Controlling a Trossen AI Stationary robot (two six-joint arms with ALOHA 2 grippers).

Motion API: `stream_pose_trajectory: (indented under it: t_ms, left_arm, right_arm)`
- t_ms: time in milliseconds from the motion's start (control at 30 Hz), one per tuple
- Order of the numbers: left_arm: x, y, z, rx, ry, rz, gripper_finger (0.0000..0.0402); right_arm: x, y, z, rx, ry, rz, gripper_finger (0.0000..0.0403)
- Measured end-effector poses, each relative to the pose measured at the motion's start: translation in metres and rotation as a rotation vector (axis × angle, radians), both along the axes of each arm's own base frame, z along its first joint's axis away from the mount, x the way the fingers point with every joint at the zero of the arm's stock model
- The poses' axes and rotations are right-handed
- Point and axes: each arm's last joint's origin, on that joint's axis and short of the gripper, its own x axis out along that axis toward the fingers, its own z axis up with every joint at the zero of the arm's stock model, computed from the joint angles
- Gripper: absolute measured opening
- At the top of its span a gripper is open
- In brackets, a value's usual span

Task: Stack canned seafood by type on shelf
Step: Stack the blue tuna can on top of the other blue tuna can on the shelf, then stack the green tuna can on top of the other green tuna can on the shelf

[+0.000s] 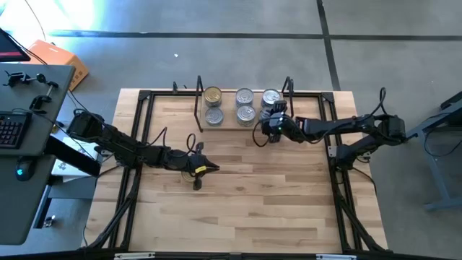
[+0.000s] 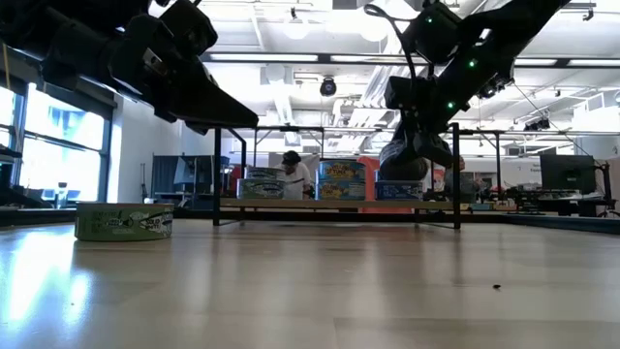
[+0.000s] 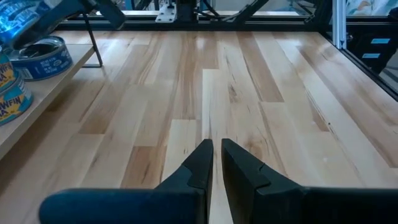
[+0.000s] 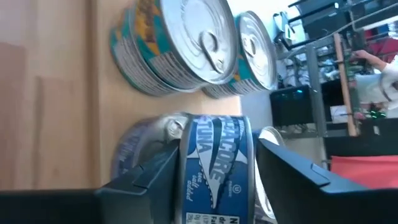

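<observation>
The right gripper grips a blue-labelled can on its side wall, one finger on each side. Gripper and can are at the right end of the shelf, beside the black wire end frame. In the low view the can hangs above the shelf board, not touching it. Directly past the held can a grey can rests on the board. Next to it along the shelf stand two silver-lidded cans with teal labels, and beyond them, at the far end, a gold-lidded can with another can in front of it.

The left gripper is over bare tabletop, well apart from the shelf. Its fingers are nearly together, leaving a narrow gap, and hold nothing. One green-labelled can lies alone on the tabletop, apart from the shelf. A person is in the room behind the shelf.
</observation>
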Motion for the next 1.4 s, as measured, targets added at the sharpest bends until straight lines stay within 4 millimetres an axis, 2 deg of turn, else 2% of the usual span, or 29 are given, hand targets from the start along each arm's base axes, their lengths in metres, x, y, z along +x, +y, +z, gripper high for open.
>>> stream_pose_trajectory:
  t_ms: [333, 500, 567, 633, 767, 833, 900, 1067, 1167, 1267, 1400]
  left_arm:
    - [0.000, 0.000, 0.000, 0.000, 0.000, 0.000, 0.0023]
    - [0.000, 0.000, 0.000, -0.004, 0.000, 0.001, 0.0023]
    - [0.000, 0.000, 0.000, -0.007, 0.000, 0.002, 0.0023]
    - [0.000, 0.000, 0.000, -0.008, 0.000, 0.003, 0.0023]
    - [0.000, 0.000, 0.000, -0.008, -0.001, 0.003, 0.0023]
    - [0.001, -0.001, 0.002, -0.014, -0.024, 0.000, 0.0023]
    - [0.002, -0.004, 0.007, -0.020, -0.070, -0.018, 0.0023]
    - [-0.002, -0.019, 0.010, 0.072, -0.096, -0.118, 0.0023]
    - [-0.014, -0.030, 0.002, 0.124, 0.072, -0.153, 0.0023]
    - [-0.031, -0.031, 0.001, 0.076, 0.304, -0.035, 0.0023]
    - [-0.058, -0.029, 0.003, -0.026, 0.569, 0.155, 0.0023]
  right_arm:
    - [0.004, 0.003, 0.002, 0.052, -0.080, 0.017, 0.0199]
    - [0.009, 0.017, 0.014, -0.050, -0.183, -0.043, 0.0200]
    - [0.008, 0.027, 0.021, -0.036, -0.264, -0.067, 0.0200]
    - [0.008, 0.040, 0.026, 0.075, -0.376, -0.048, 0.0200]
    - [0.014, 0.065, 0.025, 0.529, -0.560, 0.110, 0.0199]
    - [0.019, 0.079, 0.018, 0.735, -0.572, 0.190, 0.0199]
    - [0.021, 0.097, 0.005, 0.853, -0.544, 0.246, 0.0199]
    - [0.028, 0.137, -0.030, 0.856, -0.559, 0.258, 0.0199]
    - [0.034, 0.152, -0.049, 0.825, -0.576, 0.243, 0.0199]
    - [0.039, 0.159, -0.066, 0.799, -0.595, 0.238, 0.0199]
    - [0.045, 0.157, -0.083, 0.756, -0.610, 0.214, 0.0199]
